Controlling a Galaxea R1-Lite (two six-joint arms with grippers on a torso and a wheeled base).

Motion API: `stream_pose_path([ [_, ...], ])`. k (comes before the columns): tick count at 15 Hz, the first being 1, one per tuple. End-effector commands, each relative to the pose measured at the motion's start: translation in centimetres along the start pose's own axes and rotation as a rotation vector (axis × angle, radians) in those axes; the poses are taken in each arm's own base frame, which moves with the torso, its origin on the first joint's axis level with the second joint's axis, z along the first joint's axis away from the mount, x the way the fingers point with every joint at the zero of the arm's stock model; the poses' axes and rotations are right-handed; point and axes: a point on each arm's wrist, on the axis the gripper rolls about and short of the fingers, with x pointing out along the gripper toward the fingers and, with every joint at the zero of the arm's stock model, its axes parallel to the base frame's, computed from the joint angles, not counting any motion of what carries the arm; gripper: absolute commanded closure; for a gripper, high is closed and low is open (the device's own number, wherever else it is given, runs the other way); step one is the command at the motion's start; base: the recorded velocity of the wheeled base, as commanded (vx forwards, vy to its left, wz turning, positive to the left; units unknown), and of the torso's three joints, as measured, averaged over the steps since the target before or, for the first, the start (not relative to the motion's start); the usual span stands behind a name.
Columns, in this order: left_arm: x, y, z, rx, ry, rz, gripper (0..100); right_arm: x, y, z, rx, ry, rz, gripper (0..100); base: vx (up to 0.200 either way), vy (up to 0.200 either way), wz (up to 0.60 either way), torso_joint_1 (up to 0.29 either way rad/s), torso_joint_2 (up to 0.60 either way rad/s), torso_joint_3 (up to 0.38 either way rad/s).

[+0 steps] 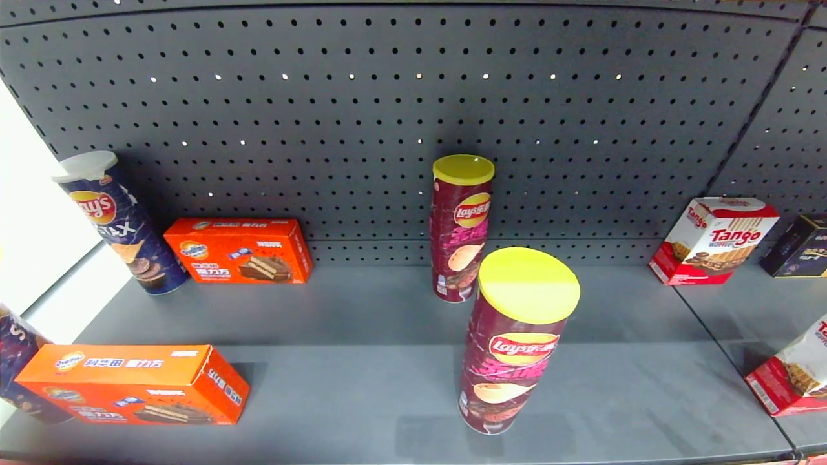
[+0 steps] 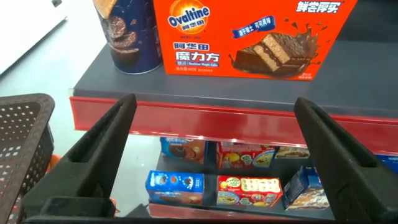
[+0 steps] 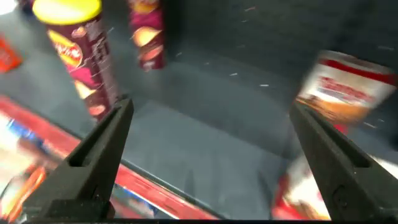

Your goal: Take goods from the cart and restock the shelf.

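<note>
Two maroon chip cans with yellow lids stand upright on the grey shelf (image 1: 362,323): one near the front (image 1: 513,342), one by the back panel (image 1: 460,226). The front can (image 3: 78,56) and the back can (image 3: 147,34) also appear in the right wrist view. My right gripper (image 3: 211,162) is open and empty, in front of the shelf's edge, to the right of the front can. My left gripper (image 2: 214,162) is open and empty, in front of the shelf's red front edge (image 2: 249,118), facing an orange wafer box (image 2: 249,37) and a dark blue chip can (image 2: 127,34).
On the shelf's left stand a blue chip can (image 1: 116,219) and two orange boxes (image 1: 239,250) (image 1: 132,384). Red-and-white wafer boxes (image 1: 714,239) (image 1: 791,378) sit at the right. A black mesh basket (image 2: 22,149) is beside my left gripper. Lower shelves hold small boxes (image 2: 249,190).
</note>
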Motion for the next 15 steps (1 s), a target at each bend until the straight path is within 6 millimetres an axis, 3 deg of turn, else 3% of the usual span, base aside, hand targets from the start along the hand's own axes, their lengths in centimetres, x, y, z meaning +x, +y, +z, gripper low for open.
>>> stream_pose_path([
  [1, 0.0, 0.0, 0.0, -0.001, 0.001, 0.001, 0, 5.9, -0.6, -0.5, 0.011, 0.109, 0.127, 0, 0.000, 0.000, 0.00, 0.000, 0.00, 0.000],
  [3, 0.0, 0.0, 0.0, -0.004, 0.001, 0.001, 0, 8.5, -0.6, -0.9, 0.012, 0.127, 0.169, 0, 0.000, 0.000, 0.00, 0.000, 0.00, 0.000],
  [7, 0.0, 0.0, 0.0, -0.004, 0.001, 0.001, 0, 11.5, 0.3, -2.4, 0.019, 0.203, 0.249, 0, 0.000, 0.000, 0.00, 0.000, 0.00, 0.000],
  [15, 0.0, 0.0, 0.0, -0.001, 0.001, 0.001, 0, 14.1, 1.6, -3.8, -0.002, 0.297, 0.300, 0, 0.000, 0.000, 0.00, 0.000, 0.00, 0.000],
])
